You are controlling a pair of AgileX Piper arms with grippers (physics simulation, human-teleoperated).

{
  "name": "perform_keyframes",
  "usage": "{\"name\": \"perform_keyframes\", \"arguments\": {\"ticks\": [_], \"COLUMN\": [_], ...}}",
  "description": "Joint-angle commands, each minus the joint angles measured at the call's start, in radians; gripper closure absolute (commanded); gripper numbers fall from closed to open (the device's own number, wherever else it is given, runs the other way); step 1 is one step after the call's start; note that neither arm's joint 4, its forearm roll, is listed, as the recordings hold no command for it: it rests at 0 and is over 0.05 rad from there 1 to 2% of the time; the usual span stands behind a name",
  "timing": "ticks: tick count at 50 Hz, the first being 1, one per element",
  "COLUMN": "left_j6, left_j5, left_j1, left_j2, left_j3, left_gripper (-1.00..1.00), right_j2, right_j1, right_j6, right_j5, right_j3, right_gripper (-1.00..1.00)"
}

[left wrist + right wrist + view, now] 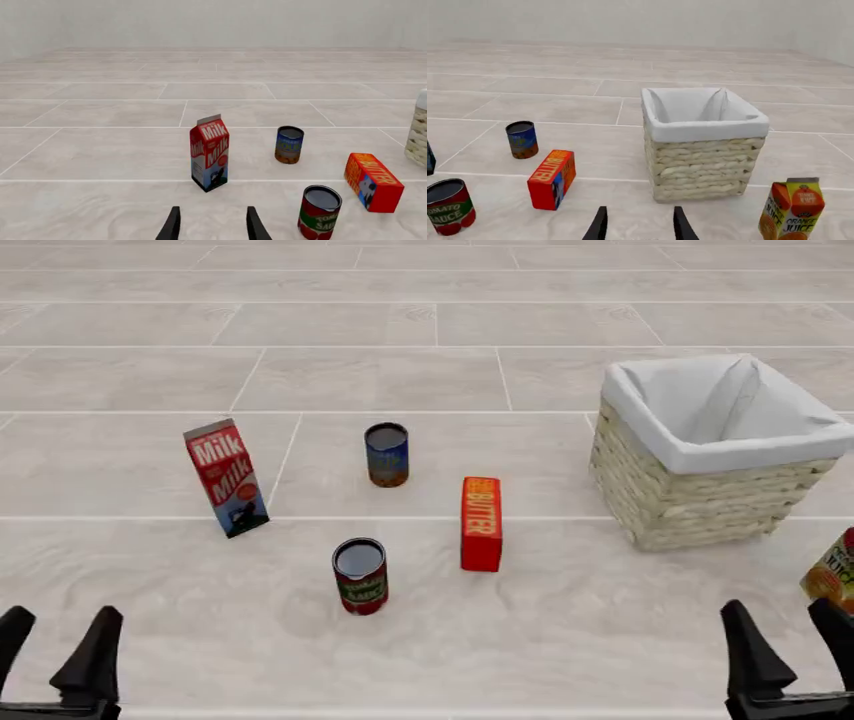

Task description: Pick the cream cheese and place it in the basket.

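Observation:
The cream cheese shows only as a sliver at the bottom edge of the right wrist view. The basket, woven beige wicker with a white cloth lining, stands at the right of the floor and is also in the right wrist view. My left gripper is open at the near left edge, with nothing between its fingers. At the near right edge, in front of the basket, my right gripper is open and also holds nothing.
A milk carton stands at the left. A blue can, a tomato sauce can and a red butter box sit in the middle. An orange juice carton is at the right edge near the basket.

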State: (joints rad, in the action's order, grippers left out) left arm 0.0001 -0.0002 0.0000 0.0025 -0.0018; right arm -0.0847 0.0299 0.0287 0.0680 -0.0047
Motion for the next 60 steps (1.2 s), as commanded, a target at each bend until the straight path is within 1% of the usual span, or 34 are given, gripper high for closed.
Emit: {"name": "perform_keyframes", "arguments": {"ticks": [1,5,6,7,16,23,27,30,32,34,36,38,40,42,44,47,49,51,53,54,55,57,58,60], "left_j6": [0.0,0.0,0.0,0.0,0.0,0.0,0.0,0.0,0.0,0.0,0.0,0.0,0.0,0.0,0.0,0.0,0.0,0.0,0.0,0.0,0.0,0.0,0.0,0.0], "left_j5": [-0.002,-0.002,-0.002,-0.002,-0.002,-0.002,-0.002,-0.002,-0.002,-0.002,-0.002,-0.002,-0.002,-0.002,-0.002,-0.002,-0.002,-0.002,-0.002,-0.002,-0.002,-0.002,-0.002,-0.002], "left_j1": [0.0,0.0,0.0,0.0,0.0,0.0,0.0,0.0,0.0,0.0,0.0,0.0,0.0,0.0,0.0,0.0,0.0,0.0,0.0,0.0,0.0,0.0,0.0,0.0], "left_j2": [0.005,0.005,0.005,0.005,0.005,0.005,0.005,0.005,0.005,0.005,0.005,0.005,0.005,0.005,0.005,0.005,0.005,0.005,0.005,0.005,0.005,0.005,0.005,0.005], "left_j3": [-0.002,-0.002,-0.002,-0.002,-0.002,-0.002,-0.002,-0.002,-0.002,-0.002,-0.002,-0.002,-0.002,-0.002,-0.002,-0.002,-0.002,-0.002,-0.002,-0.002,-0.002,-0.002,-0.002,-0.002], "left_gripper": [-1.0,-1.0,-1.0,-1.0,-1.0,-1.0,-1.0,-1.0,-1.0,-1.0,-1.0,-1.0,-1.0,-1.0,-1.0,-1.0,-1.0,-1.0,-1.0,-1.0,-1.0,-1.0,-1.0,-1.0], "right_j2": [0.082,0.076,0.071,0.072,0.08,0.082,0.082,0.083,0.079,0.046,0.042,0.003,-0.043,-0.045,-0.065,-0.095,-0.099,-0.111,-0.122,-0.135,-0.141,-0.162,-0.182,-0.207], "right_j1": [-0.029,-0.032,-0.032,-0.034,-0.05,-0.069,-0.075,-0.081,-0.086,-0.064,-0.064,-0.05,-0.045,-0.047,-0.044,-0.05,-0.049,-0.033,-0.042,-0.025,-0.021,-0.026,-0.041,-0.049], "right_j6": [-0.027,-0.03,-0.018,-0.021,-0.021,-0.009,-0.018,-0.032,-0.031,-0.009,-0.001,0.011,0.05,0.023,0.017,0.053,0.049,0.063,0.073,0.086,0.114,0.126,0.148,0.152], "right_j5": [-0.096,-0.093,-0.09,-0.089,-0.131,-0.216,-0.247,-0.308,-0.332,-0.342,-0.346,-0.353,-0.369,-0.392,-0.42,-0.455,-0.488,-0.522,-0.546,-0.567,-0.577,-0.59,-0.593,-0.592], "right_j3": [-0.014,-0.008,-0.008,-0.008,-0.048,-0.13,-0.162,-0.223,-0.247,-0.27,-0.279,-0.296,-0.32,-0.349,-0.38,-0.419,-0.455,-0.491,-0.526,-0.547,-0.559,-0.574,-0.582,-0.583], "right_gripper": [-1.0,-1.0,-1.0,-1.0,-1.0,-1.0,-1.0,-1.0,-1.0,-1.0,-1.0,-1.0,-1.0,-1.0,-1.0,-1.0,-1.0,-1.0,-1.0,-1.0,-1.0,-1.0,-1.0,-1.0]}}
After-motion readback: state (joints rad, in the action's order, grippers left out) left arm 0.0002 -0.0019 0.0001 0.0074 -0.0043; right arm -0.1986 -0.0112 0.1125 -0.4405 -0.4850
